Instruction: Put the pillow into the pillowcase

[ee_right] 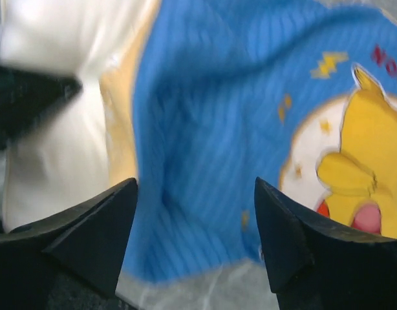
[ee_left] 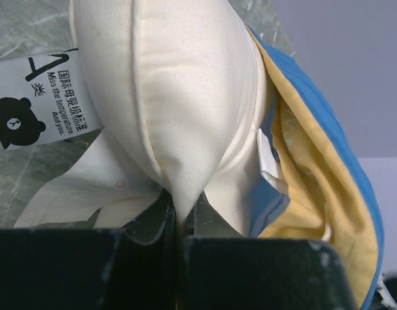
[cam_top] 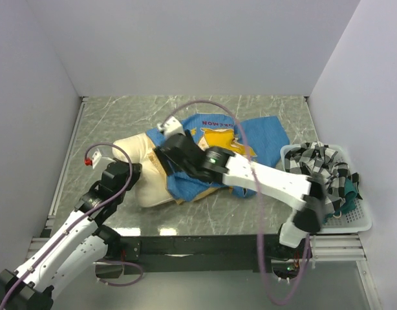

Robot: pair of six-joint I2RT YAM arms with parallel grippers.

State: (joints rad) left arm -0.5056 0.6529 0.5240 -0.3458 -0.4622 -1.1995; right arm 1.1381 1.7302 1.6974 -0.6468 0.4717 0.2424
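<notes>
Cream pillow (ee_left: pixel 179 84), nipped in my left pincer (ee_left: pixel 179 223), lies just left of the pillowcase (cam_top: pixel 257 135) mouth, where my right pincer (ee_right: pixel 195 194) hovers open, empty.

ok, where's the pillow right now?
Top view: the pillow lies left of centre on the table, its right end inside the blue pillowcase mouth, its left end pinched by the left gripper.

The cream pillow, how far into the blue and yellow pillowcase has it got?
Partly in. The cream-white quilted pillow has one end under the mouth of the blue cartoon-print fabric pillowcase. The left gripper pinches a pillow fold; the right gripper hovers open over the blue cloth. Much of the pillow lies outside, yet to go in.
</notes>
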